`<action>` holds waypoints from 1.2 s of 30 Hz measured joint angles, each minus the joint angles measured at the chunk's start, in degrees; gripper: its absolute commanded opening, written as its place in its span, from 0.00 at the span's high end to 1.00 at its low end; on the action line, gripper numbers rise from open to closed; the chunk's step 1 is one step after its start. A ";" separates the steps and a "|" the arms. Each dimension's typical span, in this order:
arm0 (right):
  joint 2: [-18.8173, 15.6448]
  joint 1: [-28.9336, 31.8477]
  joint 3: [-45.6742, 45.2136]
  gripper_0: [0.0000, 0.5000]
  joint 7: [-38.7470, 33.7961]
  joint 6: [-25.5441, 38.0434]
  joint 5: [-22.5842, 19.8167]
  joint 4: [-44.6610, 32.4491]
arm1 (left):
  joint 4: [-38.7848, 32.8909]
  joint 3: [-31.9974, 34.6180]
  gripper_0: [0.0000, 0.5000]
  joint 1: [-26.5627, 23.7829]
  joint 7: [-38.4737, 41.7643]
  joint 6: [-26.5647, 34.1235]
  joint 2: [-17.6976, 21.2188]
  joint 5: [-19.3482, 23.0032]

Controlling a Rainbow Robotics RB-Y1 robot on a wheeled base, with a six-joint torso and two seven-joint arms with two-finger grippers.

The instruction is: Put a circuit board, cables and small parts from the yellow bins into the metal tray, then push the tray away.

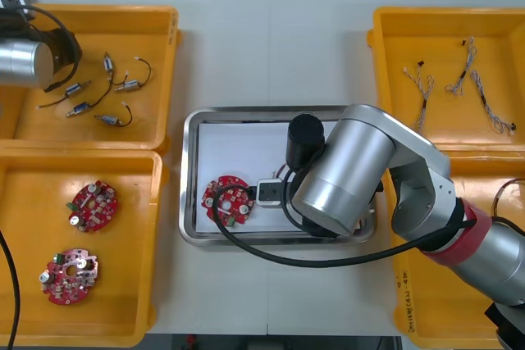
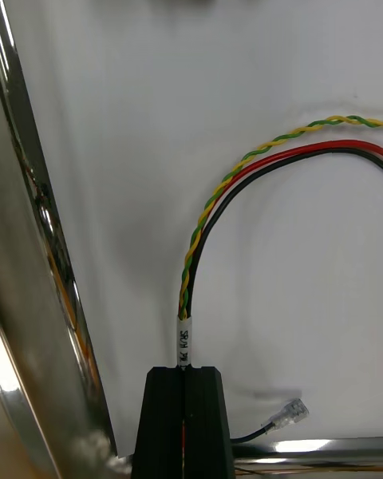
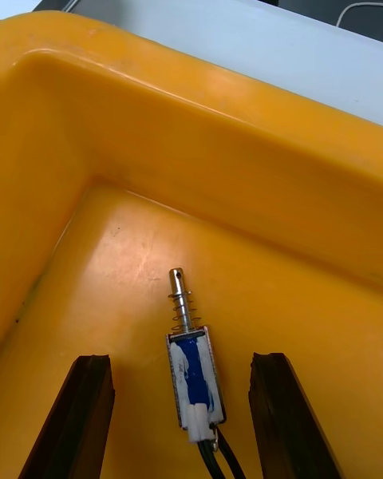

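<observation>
The right claw (image 2: 185, 371) is low inside the metal tray (image 1: 190, 170), close to a corner where two shiny walls of the rim (image 2: 32, 287) meet. Its fingers are pressed together on the red and yellow cable (image 2: 196, 243), gripping it just below a white label. From there the cable curves away across the tray's white floor. A small clear plug end (image 2: 289, 409) lies just beside the claw, near the rim. A circuit board (image 1: 225, 200) lies in the left part of the tray, apart from the cable. Seen from above, the right arm (image 1: 349, 174) reaches in from the right and covers the right half of the tray.

The left claw (image 3: 182, 359) hangs in the far left bin (image 1: 168, 47) with its fingers spread wide and holding nothing. A small metal part (image 3: 194, 379) with a spring, a pin and blue wrapping lies between them, touching neither finger. The bin's tall wall (image 3: 199, 152) rises close beyond it. More small parts (image 1: 115, 84) with thin black leads are scattered nearby on the bin's floor.

The near left bin (image 1: 156, 227) holds two more boards (image 1: 93, 205) (image 1: 70, 276), well apart. The far right bin (image 1: 379, 63) holds blue and white cables (image 1: 426, 88). Bare tabletop (image 1: 271, 47) lies beyond the tray.
</observation>
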 measured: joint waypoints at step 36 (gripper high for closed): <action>0.05 0.38 -3.30 0.00 0.00 6.48 -1.35 -5.38 | 1.97 -1.16 1.00 -0.44 0.00 -0.73 -0.60 0.20</action>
